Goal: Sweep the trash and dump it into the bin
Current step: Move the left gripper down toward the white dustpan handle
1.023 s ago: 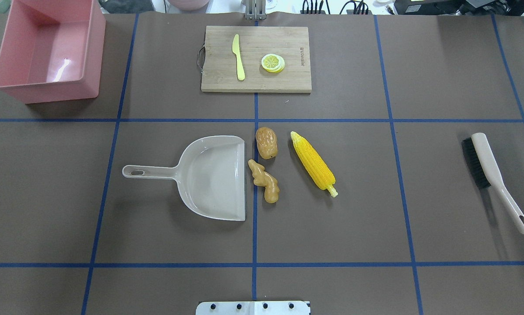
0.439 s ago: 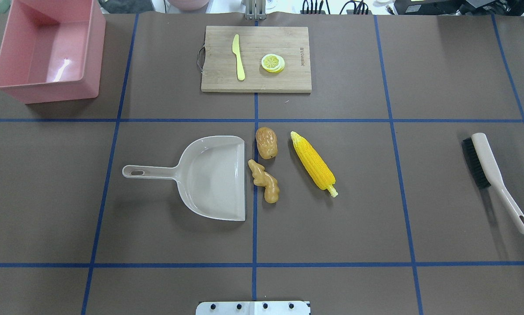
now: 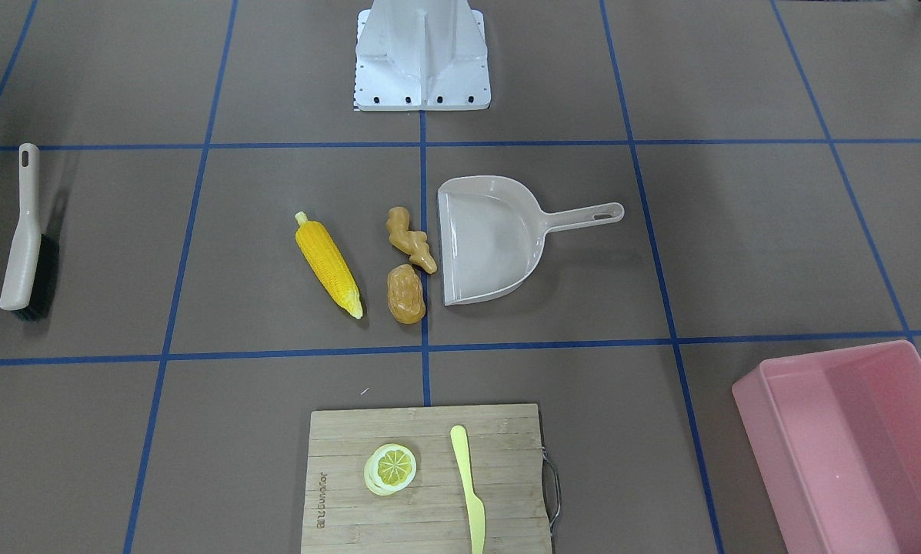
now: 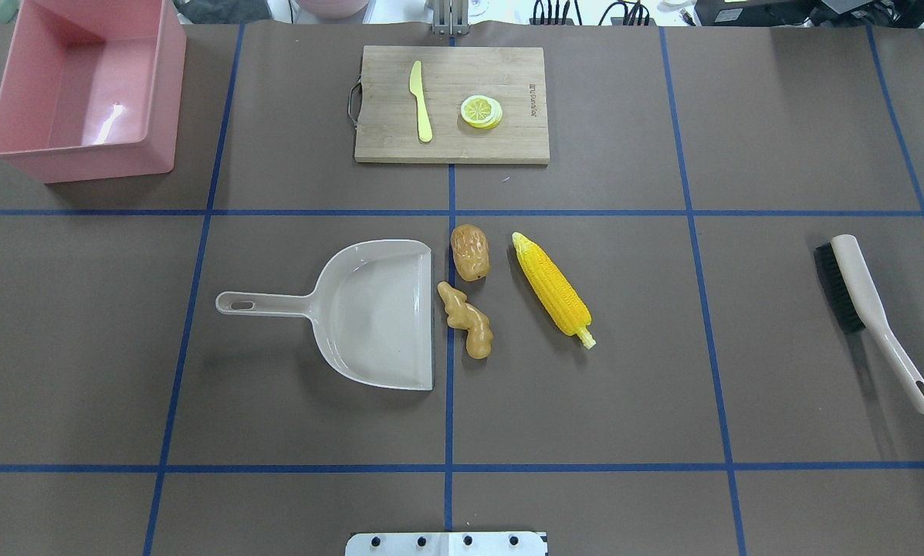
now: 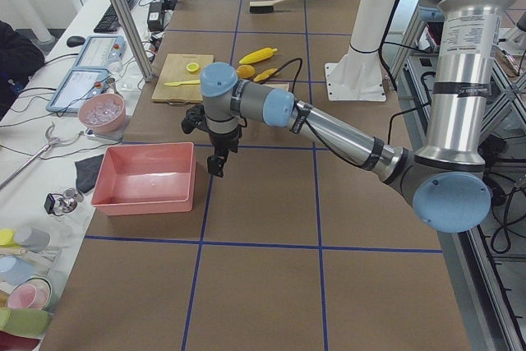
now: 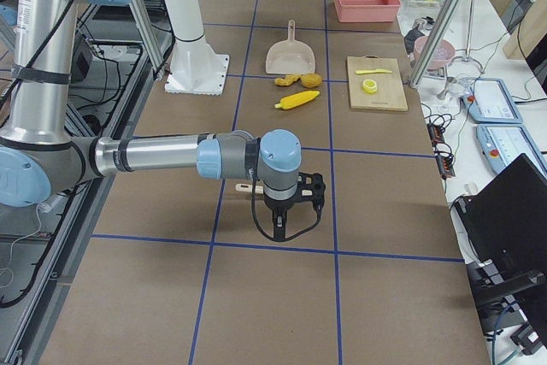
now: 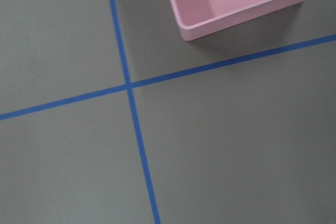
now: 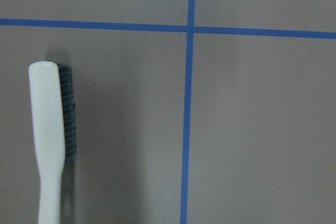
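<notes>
Nothing has shifted on our table (image 4: 662, 386) this past second — corn cob (image 4: 552, 291), ginger root (image 4: 465, 320) and potato piece (image 4: 470, 252) lie beside the mouth of the dustpan (image 4: 377, 313), well apart from the pink bin (image 4: 83, 164) — so sweeping is unstarted, and left gripper (image 5: 216, 163) is open, but we cannot tell whether right gripper (image 6: 280, 230) is.

I see the left arm (image 5: 329, 129) stretched across the table, with the left gripper (image 5: 216, 162) pointing down near the pink bin (image 5: 146, 177). Farther away lie the cutting board (image 5: 182, 78), the corn (image 5: 258, 56) and the brush (image 5: 271, 4).
</notes>
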### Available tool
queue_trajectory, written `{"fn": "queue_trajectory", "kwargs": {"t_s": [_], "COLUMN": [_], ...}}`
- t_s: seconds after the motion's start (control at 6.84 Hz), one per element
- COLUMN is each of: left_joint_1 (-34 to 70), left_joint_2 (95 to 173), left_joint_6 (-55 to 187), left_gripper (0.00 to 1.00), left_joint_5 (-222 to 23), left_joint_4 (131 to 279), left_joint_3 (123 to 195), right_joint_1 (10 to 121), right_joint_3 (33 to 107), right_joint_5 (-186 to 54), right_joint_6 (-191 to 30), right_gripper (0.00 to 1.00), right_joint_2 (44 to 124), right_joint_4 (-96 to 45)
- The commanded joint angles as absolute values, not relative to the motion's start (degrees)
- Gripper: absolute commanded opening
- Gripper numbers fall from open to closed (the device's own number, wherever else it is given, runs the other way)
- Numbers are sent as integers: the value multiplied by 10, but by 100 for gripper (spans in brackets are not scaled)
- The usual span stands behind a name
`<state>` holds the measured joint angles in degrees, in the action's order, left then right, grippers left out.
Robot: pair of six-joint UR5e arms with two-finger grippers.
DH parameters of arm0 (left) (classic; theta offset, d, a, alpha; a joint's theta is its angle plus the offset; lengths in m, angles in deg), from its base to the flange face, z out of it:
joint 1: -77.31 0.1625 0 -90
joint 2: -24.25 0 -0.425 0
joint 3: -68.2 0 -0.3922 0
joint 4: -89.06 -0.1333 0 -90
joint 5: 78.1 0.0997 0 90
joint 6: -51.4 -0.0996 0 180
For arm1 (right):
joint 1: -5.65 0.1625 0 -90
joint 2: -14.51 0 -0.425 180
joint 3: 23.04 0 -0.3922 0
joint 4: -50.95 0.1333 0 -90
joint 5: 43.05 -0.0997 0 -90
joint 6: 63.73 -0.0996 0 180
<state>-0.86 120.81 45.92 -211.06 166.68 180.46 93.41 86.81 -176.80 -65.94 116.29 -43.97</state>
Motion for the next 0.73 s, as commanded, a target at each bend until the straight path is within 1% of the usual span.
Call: {"fn": "queue_trajectory", "kwargs": {"t_s": [0.0, 0.15, 0.29, 0.44, 0.58], "left_joint_1": [83, 117, 132, 178, 210], "left_joint_2": [1308, 1339, 1348, 1350, 1364], "left_joint_6": [458, 456, 453, 453, 453], "left_gripper": [98, 98, 98, 98, 98], "left_joint_5": [-2105, -2105, -2105, -2104, -2104], "left_joint_4": [1667, 1684, 1713, 1755, 1783], "left_joint_3": [1807, 1806, 1808, 1793, 1795], "right_joint_1": [864, 831, 805, 794, 780], "right_joint_3": [931, 956, 961, 960, 956], "right_joint_5": [-1766, -1768, -1765, -1766, -1765], "right_joint_6": [-734, -774, -789, -791, -820], "right_gripper": [100, 100, 100, 100, 100], "right_joint_2": [1173, 1196, 1200, 1236, 1288], "right_joint_4": [-440, -439, -434, -405, -311]}}
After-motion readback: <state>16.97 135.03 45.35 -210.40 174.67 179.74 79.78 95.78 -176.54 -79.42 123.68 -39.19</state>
